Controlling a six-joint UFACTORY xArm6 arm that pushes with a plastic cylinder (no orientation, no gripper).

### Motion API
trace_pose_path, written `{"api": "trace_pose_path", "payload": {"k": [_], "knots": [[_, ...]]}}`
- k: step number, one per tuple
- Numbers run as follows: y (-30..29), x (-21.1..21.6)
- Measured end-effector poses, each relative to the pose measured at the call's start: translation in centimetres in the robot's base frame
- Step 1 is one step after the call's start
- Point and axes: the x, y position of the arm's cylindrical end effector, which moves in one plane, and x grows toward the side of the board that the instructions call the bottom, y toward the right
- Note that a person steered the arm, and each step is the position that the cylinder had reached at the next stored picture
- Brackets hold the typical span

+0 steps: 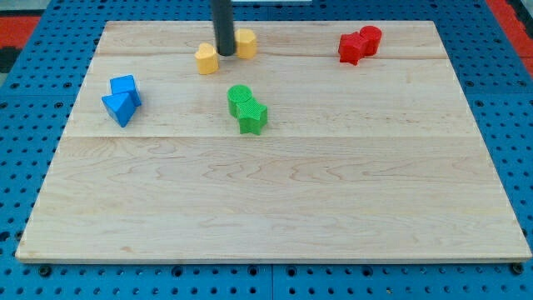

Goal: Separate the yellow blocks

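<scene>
Two small yellow blocks sit near the view's top edge of the pale wooden table (275, 208), a heart-like yellow block (206, 59) left and a rounded yellow block (246, 42) right, with my tip (225, 52) planted in the gap between them; best to sweep steadily sideways against one so it slides clear without skidding off. No claw exists to report, and the dark rod covers part of the right block, so contact is hard to judge.

Bright, even overhead light on the pale wooden table top (275, 200). I see only short soft shadows under blocks, no glare. Focus sharp to all four table corners, edges slightly soft, no obvious distortion.
</scene>
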Motion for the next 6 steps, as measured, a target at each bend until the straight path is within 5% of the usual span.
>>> {"api": "trace_pose_path", "payload": {"k": [4,6], "knots": [[2.8,-5.0],[5.4,-2.4]]}}
